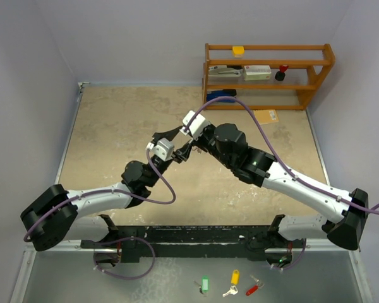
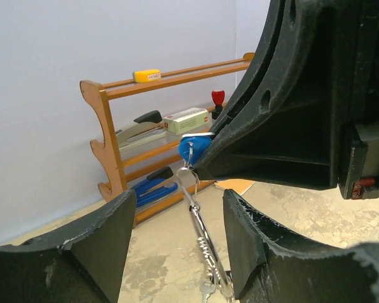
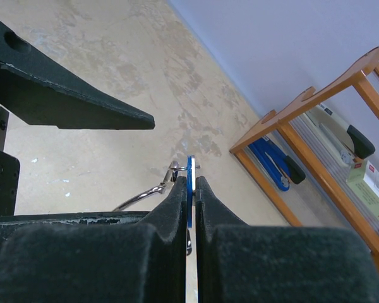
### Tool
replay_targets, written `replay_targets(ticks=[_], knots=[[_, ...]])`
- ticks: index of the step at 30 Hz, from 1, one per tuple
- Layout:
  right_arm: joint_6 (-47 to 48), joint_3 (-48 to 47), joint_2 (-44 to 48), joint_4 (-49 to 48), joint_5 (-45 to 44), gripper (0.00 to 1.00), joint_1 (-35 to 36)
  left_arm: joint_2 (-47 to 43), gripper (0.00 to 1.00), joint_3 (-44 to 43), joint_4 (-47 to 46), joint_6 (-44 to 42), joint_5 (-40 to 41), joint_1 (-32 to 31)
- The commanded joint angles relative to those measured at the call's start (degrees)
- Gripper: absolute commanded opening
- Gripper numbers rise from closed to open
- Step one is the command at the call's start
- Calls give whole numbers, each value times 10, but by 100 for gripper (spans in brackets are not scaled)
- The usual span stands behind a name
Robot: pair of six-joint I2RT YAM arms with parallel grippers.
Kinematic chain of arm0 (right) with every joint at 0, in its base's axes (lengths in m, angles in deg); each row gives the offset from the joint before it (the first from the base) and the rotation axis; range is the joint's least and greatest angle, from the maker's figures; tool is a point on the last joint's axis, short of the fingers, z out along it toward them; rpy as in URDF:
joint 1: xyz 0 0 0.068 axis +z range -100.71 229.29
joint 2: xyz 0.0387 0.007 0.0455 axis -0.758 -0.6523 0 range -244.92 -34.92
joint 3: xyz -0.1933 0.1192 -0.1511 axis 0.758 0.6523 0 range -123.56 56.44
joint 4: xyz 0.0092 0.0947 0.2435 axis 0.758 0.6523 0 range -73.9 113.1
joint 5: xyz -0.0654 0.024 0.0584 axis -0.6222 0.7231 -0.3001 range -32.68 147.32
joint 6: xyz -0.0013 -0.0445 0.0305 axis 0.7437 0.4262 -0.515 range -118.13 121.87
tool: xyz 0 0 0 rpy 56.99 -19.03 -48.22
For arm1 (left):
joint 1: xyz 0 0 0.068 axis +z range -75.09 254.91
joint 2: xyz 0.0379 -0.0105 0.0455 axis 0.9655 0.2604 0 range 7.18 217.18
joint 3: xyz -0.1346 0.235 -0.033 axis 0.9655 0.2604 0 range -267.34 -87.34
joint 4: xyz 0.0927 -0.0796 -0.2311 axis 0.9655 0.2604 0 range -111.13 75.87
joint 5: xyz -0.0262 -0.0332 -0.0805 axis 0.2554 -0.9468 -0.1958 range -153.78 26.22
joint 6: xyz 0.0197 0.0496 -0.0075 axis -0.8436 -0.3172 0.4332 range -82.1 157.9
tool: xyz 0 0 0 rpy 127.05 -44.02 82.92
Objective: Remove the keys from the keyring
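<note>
My right gripper (image 3: 189, 183) is shut on the blue-headed key (image 3: 189, 172), pinched edge-on between its pads. The silver keyring (image 3: 142, 197) hangs from that key's hole and runs left. In the left wrist view the blue-headed key (image 2: 191, 149) sticks out of my right gripper (image 2: 201, 159). The keyring (image 2: 199, 228), seen edge-on, runs down between the spread fingers of my left gripper (image 2: 180, 197), close to the right-hand finger (image 2: 246, 233). A small silver key (image 2: 207, 290) hangs low on the ring. In the top view both grippers, left (image 1: 175, 144) and right (image 1: 191, 145), meet above mid-table. The black-headed key is not visible.
A wooden rack (image 1: 268, 76) stands at the back right with staplers, a box, a red stamp and a yellow block. An orange pad (image 1: 266, 115) lies before it. Green (image 1: 205, 284), yellow (image 1: 234, 278) and red (image 1: 253, 289) tagged keys lie on the front ledge.
</note>
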Motion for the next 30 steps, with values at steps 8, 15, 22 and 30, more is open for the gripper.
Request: replay_targets(ticks=[8, 15, 22, 30], knots=[[-10, -7, 31, -37, 13, 0, 5, 8, 53, -12, -19, -30, -15, 2], [-9, -4, 35, -37, 12, 0, 6, 25, 51, -15, -38, -34, -9, 2], [-11, 0, 36, -35, 11, 0, 7, 45, 49, -14, -83, -32, 9, 2], [-10, 3, 38, -35, 6, 0, 8, 52, 47, -11, -118, -24, -5, 4]])
